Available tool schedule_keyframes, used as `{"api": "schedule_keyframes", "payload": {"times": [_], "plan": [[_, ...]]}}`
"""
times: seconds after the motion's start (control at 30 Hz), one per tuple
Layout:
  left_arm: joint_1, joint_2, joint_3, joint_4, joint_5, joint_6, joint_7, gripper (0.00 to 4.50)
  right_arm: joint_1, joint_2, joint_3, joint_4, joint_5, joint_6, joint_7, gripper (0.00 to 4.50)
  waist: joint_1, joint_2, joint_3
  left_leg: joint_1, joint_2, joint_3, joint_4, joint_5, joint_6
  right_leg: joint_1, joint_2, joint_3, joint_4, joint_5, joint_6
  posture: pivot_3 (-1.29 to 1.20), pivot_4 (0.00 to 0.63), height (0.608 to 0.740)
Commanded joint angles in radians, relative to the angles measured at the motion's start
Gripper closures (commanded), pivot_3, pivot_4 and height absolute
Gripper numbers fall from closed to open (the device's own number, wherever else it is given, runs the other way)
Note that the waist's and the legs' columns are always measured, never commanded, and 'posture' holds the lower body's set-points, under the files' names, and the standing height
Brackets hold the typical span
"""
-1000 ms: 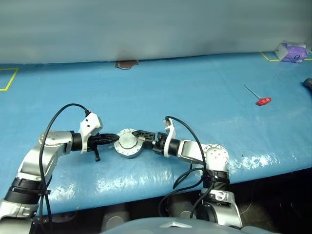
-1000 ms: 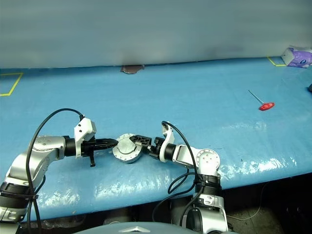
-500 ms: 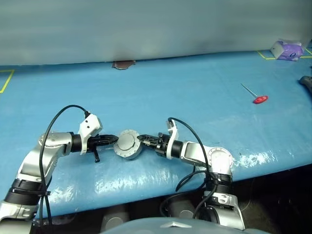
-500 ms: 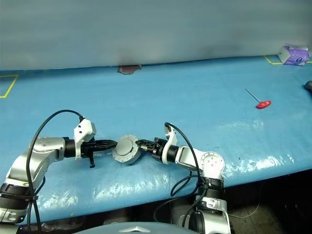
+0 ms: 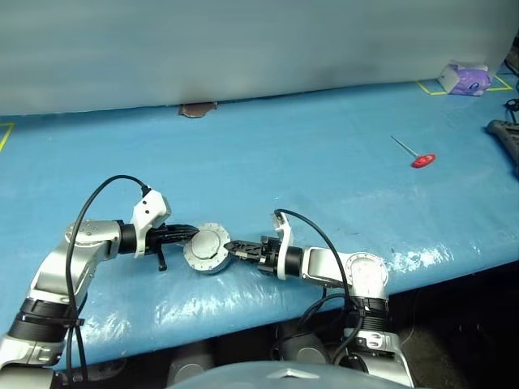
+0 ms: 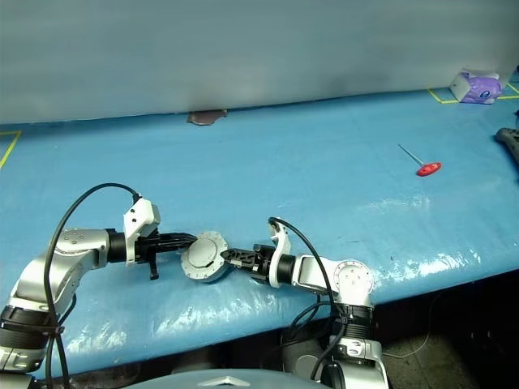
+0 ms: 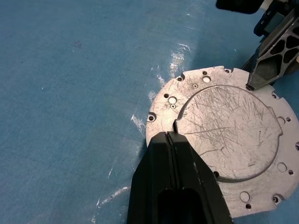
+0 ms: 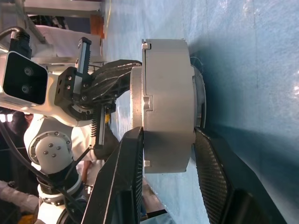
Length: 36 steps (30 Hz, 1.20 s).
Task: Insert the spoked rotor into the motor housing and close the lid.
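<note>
Left eye view: the lid (image 5: 206,242) sits seated on top of the motor housing (image 5: 204,260), and the closed assembly rests on the blue table covering (image 5: 324,178) near the front edge, between the two grippers. The left wrist view shows the lid's scratched grey top with its raised round centre and a notched rim carrying small holes. The right wrist view shows the assembly side-on, the lid flush on the cup-shaped housing.

The left gripper (image 5: 188,232) lies on the assembly's left side, its two black fingers pressed together with no gap; in the left wrist view the closed tips rest on the lid's top near the rim. The right gripper (image 5: 235,247) reaches in from the assembly's right side, pointing left. In the right wrist view its fingers (image 8: 121,182) stand parted, one on each side of the assembly, one beside the lid's face and one beside the housing's underside. They grip the metal.

Well apart, toward the far right of the table, lies a red-handled tool (image 5: 415,156). A purple-and-white pack (image 5: 464,79) sits at the far right corner, inside yellow tape marks. A brown patch (image 5: 196,109) lies at the table's far edge.
</note>
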Motion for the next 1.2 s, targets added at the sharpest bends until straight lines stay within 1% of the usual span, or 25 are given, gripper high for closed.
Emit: {"api": "schedule_keyframes", "payload": {"times": [0.03, 0.3, 0.53, 0.63, 0.7, 0.8, 0.87, 0.97, 1.03, 1.07, 1.13, 1.17, 1.2], "plan": [[0.014, 0.001, -0.037, -0.011, 0.007, 0.015, -0.003, 4.5, 0.036, 0.106, 0.093, -0.024, 0.0, -0.002, 0.021, 3.21, -0.002, 0.0, 0.0, 0.001, 0.0, 0.0, 0.0, 0.0, 0.0, 0.0, 0.0, 0.0, 0.0, 0.0, 0.0, 0.0, 0.15, 0.74], [0.011, -0.002, -0.039, -0.009, 0.01, 0.012, -0.005, 4.5, 0.038, 0.102, 0.11, -0.032, -0.018, -0.039, 0.05, 3.21, -0.004, 0.0, 0.0, 0.001, 0.001, 0.0, 0.0, 0.0, 0.0, 0.0, 0.001, 0.0, 0.0, -0.001, -0.002, 0.0, 0.15, 0.74], [0.014, 0.0, -0.03, -0.013, 0.01, 0.01, -0.001, 4.5, 0.041, 0.1, 0.113, -0.029, -0.011, -0.034, 0.056, 3.21, -0.004, 0.0, 0.0, 0.001, 0.001, 0.0, 0.0, 0.0, 0.0, 0.0, 0.001, 0.0, 0.0, -0.001, -0.002, 0.0, 0.15, 0.74], [0.016, -0.004, -0.007, -0.026, -0.007, 0.01, 0.004, 4.5, 0.045, 0.103, 0.11, -0.031, -0.009, -0.039, 0.054, 3.21, -0.005, 0.0, 0.0, 0.001, 0.001, 0.0, 0.0, 0.0, 0.0, 0.0, 0.001, 0.0, 0.0, -0.001, -0.002, 0.0, 0.15, 0.74], [0.022, -0.019, 0.045, -0.046, -0.046, 0.014, 0.02, 4.5, 0.049, 0.104, 0.099, -0.034, -0.004, -0.048, 0.053, 3.21, -0.005, 0.0, 0.0, 0.001, 0.001, 0.0, -0.001, 0.0, 0.0, 0.0, 0.001, 0.0, 0.0, -0.001, -0.002, 0.0, 0.15, 0.74], [0.043, -0.042, 0.168, -0.103, -0.129, 0.031, 0.064, 4.5, 0.058, 0.104, 0.075, -0.037, 0.012, -0.07, 0.047, 3.21, -0.003, -0.001, 0.0, -0.001, 0.001, 0.0, -0.001, 0.0, 0.0, -0.002, 0.001, 0.0, 0.0, -0.001, -0.002, 0.0, 0.15, 0.74], [0.07, -0.059, 0.257, -0.15, -0.194, 0.056, 0.103, 4.5, 0.066, 0.1, 0.062, -0.04, 0.024, -0.082, 0.039, 3.21, -0.003, -0.001, 0.0, -0.004, 0.001, 0.0, -0.001, 0.0, 0.0, -0.004, 0.001, 0.0, 0.0, 0.001, 0.002, 0.0, 0.15, 0.74], [0.144, -0.131, 0.418, -0.229, -0.333, 0.13, 0.225, 4.5, 0.079, 0.09, 0.047, -0.043, 0.051, -0.099, 0.028, 3.21, 0.003, -0.001, 0.0, -0.005, 0.001, -0.001, -0.001, 0.0, 0.0, -0.005, 0.0, -0.001, -0.002, 0.001, 0.002, 0.0, 0.15, 0.74], [0.183, -0.176, 0.485, -0.266, -0.394, 0.164, 0.297, 4.5, 0.087, 0.084, 0.047, -0.046, 0.073, -0.115, 0.017, 3.22, 0.006, -0.001, 0.0, -0.005, 0.001, -0.001, -0.001, -0.002, 0.003, -0.004, -0.001, -0.002, -0.002, 0.0, 0.002, 0.0, 0.15, 0.74], [0.203, -0.204, 0.52, -0.277, -0.439, 0.192, 0.341, 4.5, 0.09, 0.08, 0.047, -0.048, 0.088, -0.125, 0.012, 3.22, 0.006, -0.001, 0.0, -0.006, 0.001, -0.001, -0.001, -0.002, 0.004, -0.004, -0.001, -0.002, -0.002, -0.001, 0.002, 0.0, 0.15, 0.74], [0.273, -0.323, 0.608, -0.291, -0.649, 0.27, 0.486, 4.5, 0.089, 0.078, 0.031, -0.052, 0.135, -0.152, -0.009, 3.22, 0.005, -0.001, 0.0, -0.006, 0.0, -0.001, -0.001, -0.003, 0.004, -0.003, -0.002, -0.002, -0.003, 0.0, 0.003, 0.0, 0.15, 0.74], [0.307, -0.362, 0.627, -0.301, -0.721, 0.303, 0.535, 4.5, 0.088, 0.076, 0.028, -0.054, 0.157, -0.162, -0.019, 3.22, 0.005, -0.001, 0.0, -0.006, 0.0, 0.0, 0.0, -0.003, 0.005, -0.003, -0.003, -0.002, -0.003, 0.0, 0.003, 0.0, 0.15, 0.74], [0.348, -0.397, 0.629, -0.315, -0.763, 0.322, 0.569, 4.5, 0.085, 0.074, 0.025, -0.057, 0.178, -0.171, -0.031, 3.22, 0.005, -0.002, 0.0, -0.007, 0.0, -0.001, 0.001, -0.003, 0.005, -0.003, -0.003, -0.002, -0.003, 0.0, 0.004, 0.0, 0.15, 0.74]]}}
